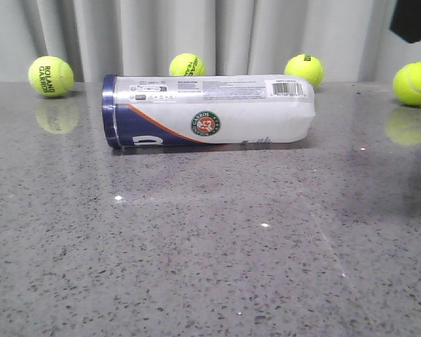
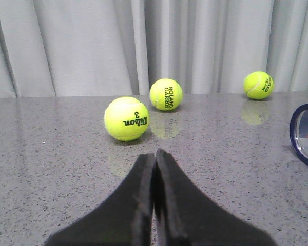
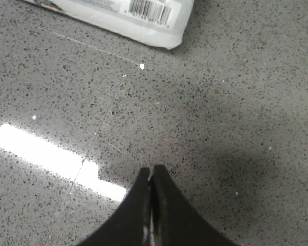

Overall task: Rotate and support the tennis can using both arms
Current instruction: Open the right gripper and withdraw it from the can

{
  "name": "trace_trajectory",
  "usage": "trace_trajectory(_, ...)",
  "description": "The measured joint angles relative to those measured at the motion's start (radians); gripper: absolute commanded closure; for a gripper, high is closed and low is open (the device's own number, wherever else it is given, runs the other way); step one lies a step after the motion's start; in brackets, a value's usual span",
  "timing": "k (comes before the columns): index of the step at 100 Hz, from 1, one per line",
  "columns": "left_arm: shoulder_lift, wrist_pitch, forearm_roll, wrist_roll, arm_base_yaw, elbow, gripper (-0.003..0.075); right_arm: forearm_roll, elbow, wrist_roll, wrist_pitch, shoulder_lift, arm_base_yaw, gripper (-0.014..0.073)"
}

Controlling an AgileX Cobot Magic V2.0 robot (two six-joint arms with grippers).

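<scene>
Tennis can (image 1: 209, 111): one, lying on its side on the desk (image 1: 210, 267), lengthwise across the front view, toward the far half of the surface. Navy-rimmed end at the robot's left, white rounded end at its right. Body mostly white; a navy band sweeps along the lower left part, edged above by a thin orange stripe. Round green-and-red logo (image 1: 205, 124) near mid-length, facing the camera. Barcode (image 1: 285, 88) on the upper side near the white end; fine print runs along the top. The left wrist view catches the navy rim of the open-looking end (image 2: 305, 134); the right wrist view catches the white end with the barcode (image 3: 143, 15).

Desk: grey speckled stone, glossy, showing reflections.

Tennis balls: four yellow ones behind and beside the can in the front view: far left (image 1: 50, 76), behind the can (image 1: 186, 65), behind its white end (image 1: 304, 69), far right (image 1: 415, 83). None visibly touches the can.

Left hand (image 2: 154, 154): fingers pressed together, holding nothing, low over the desk, well apart from the can.

Right hand (image 3: 150, 170): fingers likewise together, empty, above bare desk, apart from the can's white end.

Backdrop: pale pleated curtain (image 1: 217, 31).
</scene>
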Motion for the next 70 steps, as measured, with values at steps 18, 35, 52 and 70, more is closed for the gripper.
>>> trace_trajectory(18,0.0,0.0,0.0,0.0,0.0,0.0,0.074,0.0,0.185,0.0,-0.154,-0.187,0.0,0.0662)
trace_trajectory(35,0.0,0.0,0.0,0.0,0.0,0.0,0.074,0.0,0.359,0.002,-0.289,-0.373,0.0,0.0662)
trace_trajectory(52,0.0,-0.002,0.0,0.0,0.0,0.0,0.074,0.0,0.502,0.003,-0.357,-0.546,0.0,0.0662)
trace_trajectory(70,0.0,-0.026,0.0,0.0,0.0,0.0,0.074,0.0,0.606,0.003,-0.375,-0.705,0.0,0.0662)
